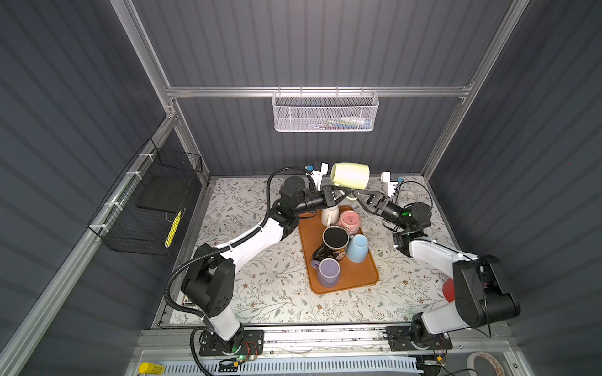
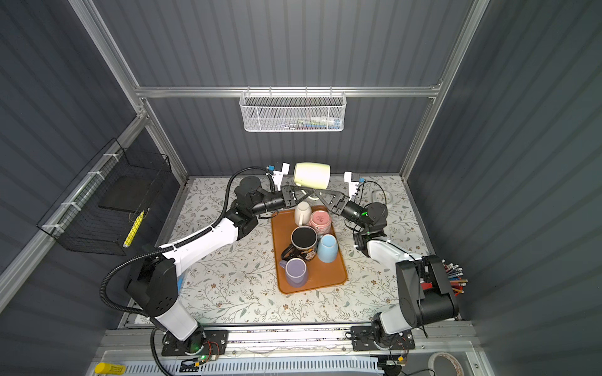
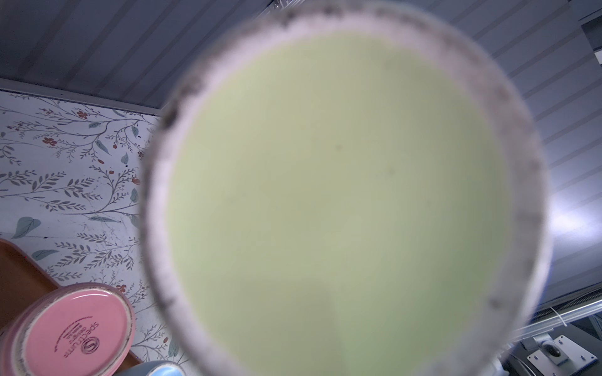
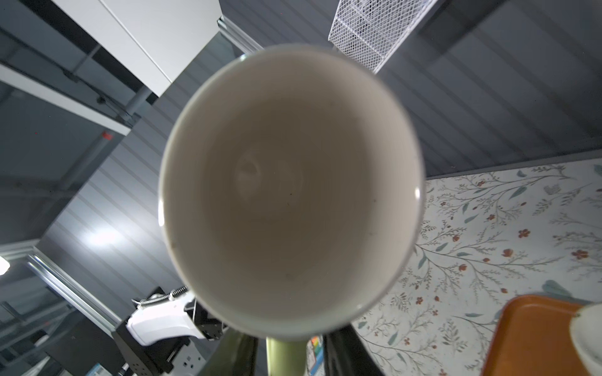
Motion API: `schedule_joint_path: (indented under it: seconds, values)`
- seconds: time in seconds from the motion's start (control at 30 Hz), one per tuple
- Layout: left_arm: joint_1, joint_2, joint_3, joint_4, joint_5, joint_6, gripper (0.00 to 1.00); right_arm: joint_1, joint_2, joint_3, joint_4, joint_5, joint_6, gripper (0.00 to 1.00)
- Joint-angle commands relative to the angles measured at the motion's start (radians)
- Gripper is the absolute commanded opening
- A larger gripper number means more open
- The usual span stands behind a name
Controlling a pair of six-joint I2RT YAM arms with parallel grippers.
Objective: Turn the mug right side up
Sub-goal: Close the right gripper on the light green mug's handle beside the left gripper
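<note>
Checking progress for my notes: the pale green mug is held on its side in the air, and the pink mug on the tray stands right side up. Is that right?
Not quite. The pink mug is upside down: the left wrist view shows its stamped base. The pale green mug is indeed held sideways, aloft.

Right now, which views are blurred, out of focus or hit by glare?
Left wrist view: the mug fills the frame base-first, badly out of focus, its edge smeared; the pink mug farther off is sharp. Right wrist view: the mug's inside is soft, out of focus, with small glints on the lip and a bright reflection on the wall. Both top views: even light, sharp, no glare.
</note>
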Motion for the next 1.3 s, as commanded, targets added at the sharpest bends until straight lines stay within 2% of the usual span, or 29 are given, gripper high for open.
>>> schedule_joint_path:
  seconds: [0.0, 0.23, 0.43, 0.6, 0.8, 1.27]
  values:
    - [0.0, -0.048, -0.008, 0.105, 0.028, -0.005, 0.0, 0.002, 0.007, 0.047, 0.103, 0.016, 0.035, 0.26]
    - [0.0, -0.031, -0.024, 0.131, 0.036, -0.021, 0.0, 0.001, -0.001, 0.055, 0.067, 0.022, 0.01, 0.0]
    - [0.001, -0.025, -0.024, 0.123, 0.031, -0.014, 0.0, 0.002, -0.007, 0.055, 0.035, 0.032, -0.006, 0.0]
    - [0.006, -0.033, -0.032, 0.108, 0.027, 0.008, 0.24, 0.002, -0.024, 0.051, 0.003, 0.039, -0.031, 0.0]
    - [0.015, -0.038, -0.046, 0.108, 0.029, 0.016, 0.42, 0.002, -0.051, 0.04, -0.032, 0.044, -0.063, 0.0]
    - [0.024, -0.07, -0.064, 0.035, 0.009, 0.076, 0.53, 0.002, -0.097, 0.031, -0.104, 0.041, -0.119, 0.0]
